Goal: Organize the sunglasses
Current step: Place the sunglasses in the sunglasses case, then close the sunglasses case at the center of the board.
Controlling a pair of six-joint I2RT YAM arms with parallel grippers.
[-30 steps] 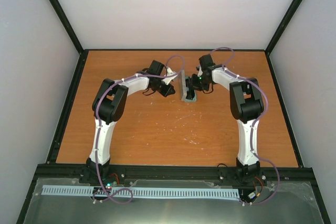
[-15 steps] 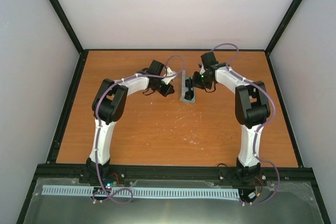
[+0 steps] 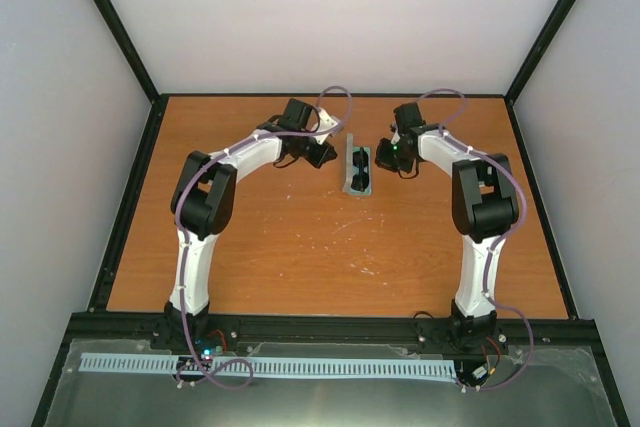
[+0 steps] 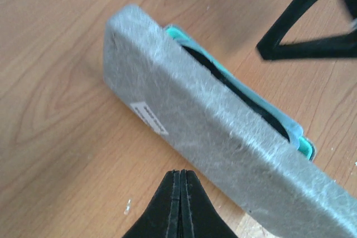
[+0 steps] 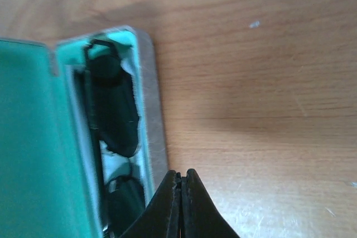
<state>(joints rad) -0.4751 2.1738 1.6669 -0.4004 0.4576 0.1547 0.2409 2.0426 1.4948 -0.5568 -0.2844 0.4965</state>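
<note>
Open case (image 3: 357,175), lid (image 4: 223,137) up, blocks the middle — table (image 3: 300,247) free either side.

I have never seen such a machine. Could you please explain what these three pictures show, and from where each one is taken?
These are two robot arms bolted at the near edge of a wooden table. The wide picture looks down from above and behind them. The other two come from a small camera on each wrist: the left gripper and the right gripper show as black tips at the bottom. On the table lies an open grey case with green lining, and the sunglasses lie inside it. The left gripper is beside the grey outside of the lid; the right gripper is by the open side. Both are shut and hold nothing.
</note>
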